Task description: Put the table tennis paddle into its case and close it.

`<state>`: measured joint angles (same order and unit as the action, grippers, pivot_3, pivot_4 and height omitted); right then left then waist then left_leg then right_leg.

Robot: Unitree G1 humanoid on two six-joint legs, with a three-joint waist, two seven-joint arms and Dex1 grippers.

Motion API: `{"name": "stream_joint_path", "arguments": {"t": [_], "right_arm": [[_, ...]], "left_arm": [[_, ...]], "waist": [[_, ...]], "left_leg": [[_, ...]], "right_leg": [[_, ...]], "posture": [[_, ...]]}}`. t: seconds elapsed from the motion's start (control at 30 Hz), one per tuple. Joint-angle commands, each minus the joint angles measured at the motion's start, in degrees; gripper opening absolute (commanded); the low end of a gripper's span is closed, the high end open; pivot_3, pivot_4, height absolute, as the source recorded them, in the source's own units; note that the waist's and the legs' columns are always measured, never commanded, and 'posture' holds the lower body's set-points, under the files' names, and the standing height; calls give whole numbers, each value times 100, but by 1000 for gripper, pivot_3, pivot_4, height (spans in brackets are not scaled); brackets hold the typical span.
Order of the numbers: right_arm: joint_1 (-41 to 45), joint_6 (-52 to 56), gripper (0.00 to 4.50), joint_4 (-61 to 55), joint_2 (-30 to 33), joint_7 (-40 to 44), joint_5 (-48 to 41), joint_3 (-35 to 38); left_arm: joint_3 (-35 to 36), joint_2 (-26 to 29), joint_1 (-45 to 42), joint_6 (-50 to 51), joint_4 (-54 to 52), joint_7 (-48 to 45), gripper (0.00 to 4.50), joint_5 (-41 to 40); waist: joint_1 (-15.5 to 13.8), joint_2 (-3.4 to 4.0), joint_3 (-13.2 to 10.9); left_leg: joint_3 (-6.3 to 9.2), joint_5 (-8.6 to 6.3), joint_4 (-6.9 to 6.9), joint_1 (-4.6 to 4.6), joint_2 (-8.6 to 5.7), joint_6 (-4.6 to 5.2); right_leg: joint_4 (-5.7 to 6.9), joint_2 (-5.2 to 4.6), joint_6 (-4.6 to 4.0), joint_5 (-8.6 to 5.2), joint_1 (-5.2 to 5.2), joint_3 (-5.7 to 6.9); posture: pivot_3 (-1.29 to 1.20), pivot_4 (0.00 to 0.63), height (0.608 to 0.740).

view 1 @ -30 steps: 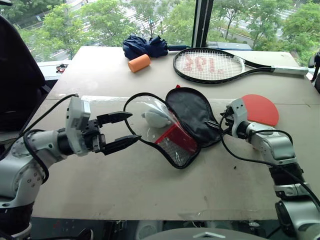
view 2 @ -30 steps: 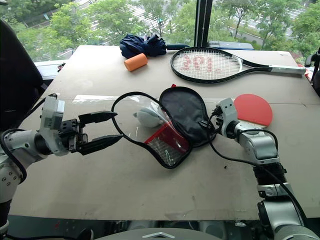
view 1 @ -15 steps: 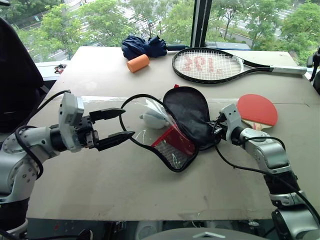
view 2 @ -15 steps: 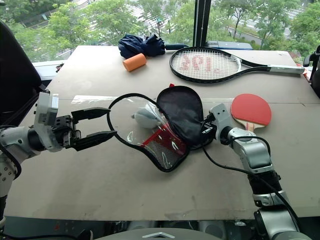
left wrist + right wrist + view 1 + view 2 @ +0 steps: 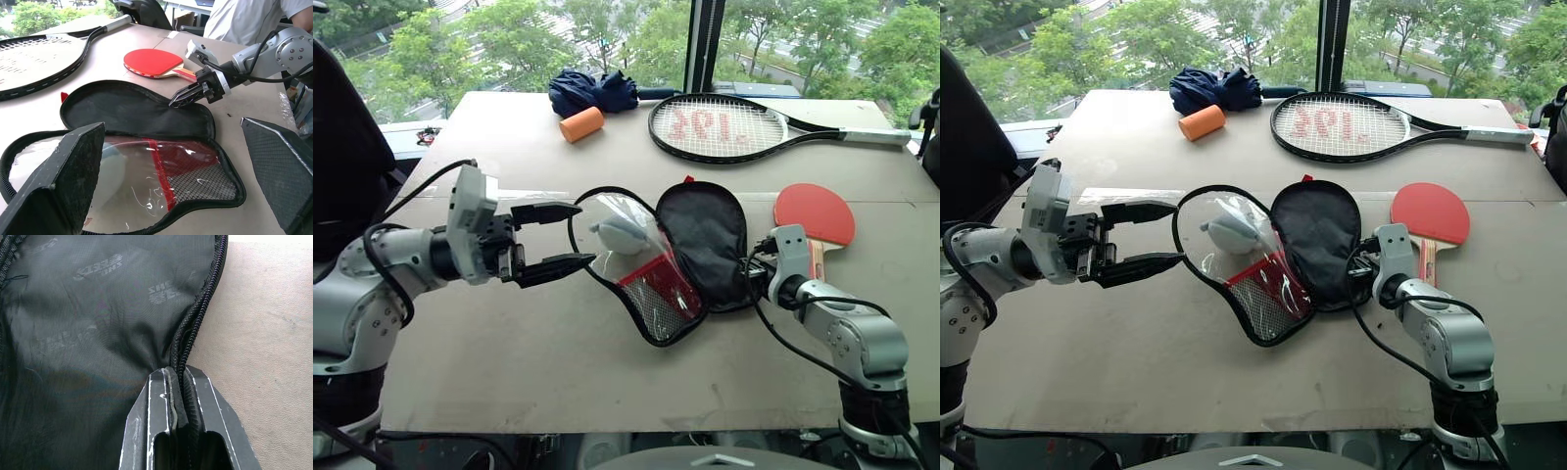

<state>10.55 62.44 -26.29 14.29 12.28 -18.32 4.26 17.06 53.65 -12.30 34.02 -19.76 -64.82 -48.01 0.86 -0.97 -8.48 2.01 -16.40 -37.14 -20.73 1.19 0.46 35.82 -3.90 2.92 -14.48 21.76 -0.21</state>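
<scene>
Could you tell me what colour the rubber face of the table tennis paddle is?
Red. The table tennis paddle shows best in the left wrist view.

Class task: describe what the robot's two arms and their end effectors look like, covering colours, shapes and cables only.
Both arms are rounded silver-grey metal segments with black joints. A boxy light-grey wrist block sits behind each end effector. The left end effector has two long, tapering black fingers with a fine mesh-like texture. The right end effector has matching black fingers. Loose black cables loop along both forearms to the wrists.

Open case (image 5: 705,235), red paddle (image 5: 815,213) just beside
</scene>
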Motion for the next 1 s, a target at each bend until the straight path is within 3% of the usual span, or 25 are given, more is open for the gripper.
{"name": "stream_joint_path", "arguments": {"t": [0.03,0.07,0.3,0.4,0.57,0.77,0.97,1.0], "right_arm": [[87,-462,868,-495,263,55,45,232],[112,-720,1168,-592,350,95,71,358],[-374,-1295,1168,-740,651,-180,317,1073],[-568,-1171,2130,-790,601,-408,391,1272],[-632,-841,4448,-699,305,-941,505,1502],[-274,111,4448,-617,-298,-1232,211,1720],[-161,564,4448,-514,-328,-1408,368,1572],[-180,604,4215,-495,-297,-1406,392,1532]], "left_arm": [[-53,18,-204,41,-101,-99,4500,-115],[-80,21,-265,77,-96,-110,4500,-135],[-387,26,-732,195,-28,-361,4500,-158],[-513,0,-955,197,47,-418,4500,-120],[-740,-16,-1363,223,179,-574,4500,-99],[-962,102,-1810,296,249,-798,4500,-14],[-955,213,-2110,462,303,-817,4500,17],[-940,220,-2121,496,310,-777,4500,23]], "waist": [[-5,-1,-1],[-7,-4,-3],[-21,-19,2],[-15,-18,-4],[5,-17,-4],[4,-15,-6],[-4,-15,-6],[-1,-14,-6]], "left_leg": [[-1,0,0,-1,-1,0],[-1,0,-1,-1,-1,0],[-8,0,0,-3,1,0],[-12,0,0,-4,2,0],[-11,0,-1,6,1,0],[-8,0,0,6,3,0],[-8,0,0,2,-1,0],[-9,0,0,2,-2,0]], "right_leg": [[0,0,0,0,0,0],[0,0,-1,-1,0,-2],[0,11,9,3,-3,6],[0,12,6,2,-3,3],[3,26,-1,-1,-3,-17],[4,35,-1,0,0,-30],[1,36,-1,-1,0,-37],[1,36,-1,-1,0,-39]], "posture": [[0,150,740],[0,150,740],[0,150,740],[0,150,740],[0,150,740],[0,150,740],[0,150,740],[0,150,740]]}}
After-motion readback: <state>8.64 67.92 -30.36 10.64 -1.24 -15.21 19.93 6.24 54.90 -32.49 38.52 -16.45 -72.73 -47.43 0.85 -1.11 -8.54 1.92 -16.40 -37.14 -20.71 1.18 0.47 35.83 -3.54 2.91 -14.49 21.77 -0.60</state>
